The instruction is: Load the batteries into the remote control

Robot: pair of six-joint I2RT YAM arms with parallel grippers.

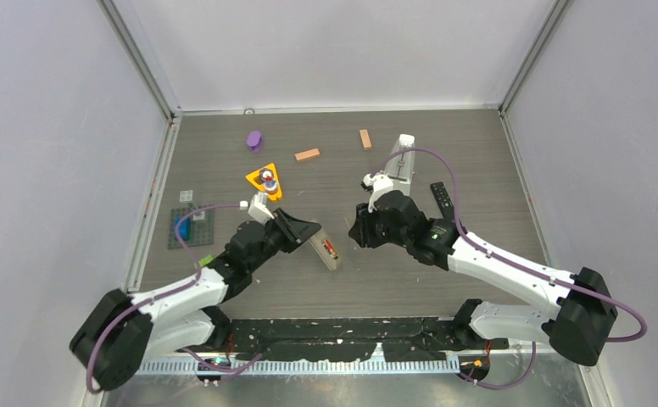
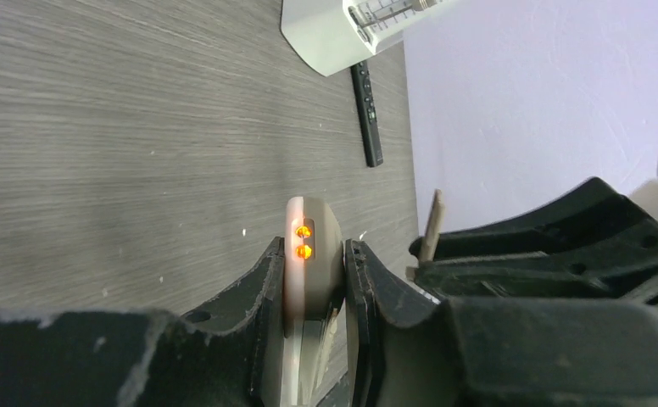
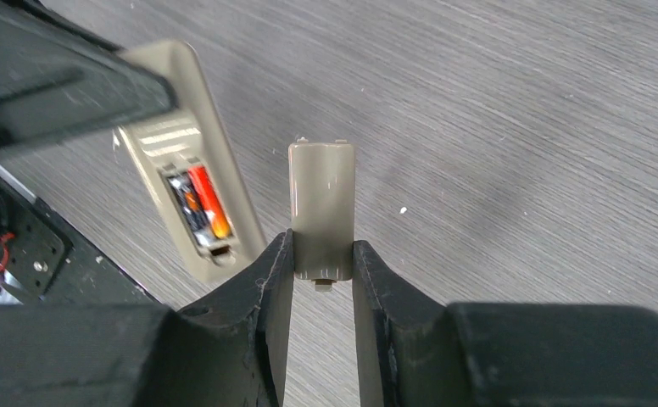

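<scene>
My left gripper (image 1: 306,234) (image 2: 313,284) is shut on a beige remote control (image 1: 326,251) (image 2: 313,254), holding it by its edges above the table. The remote control (image 3: 181,153) shows its back, with the compartment uncovered. Two batteries (image 3: 200,208) lie side by side in it, one red-orange and one dark. My right gripper (image 1: 359,227) (image 3: 321,263) is just right of the remote, shut on the beige battery cover (image 3: 322,199), which stands up between the fingers (image 3: 266,288).
A black remote (image 1: 443,201) (image 2: 366,110) and a white device (image 1: 402,159) (image 2: 342,30) lie at the back right. Two orange blocks (image 1: 307,154), a purple object (image 1: 254,139), a yellow triangle (image 1: 264,180) and a grey plate (image 1: 192,227) are to the left and back.
</scene>
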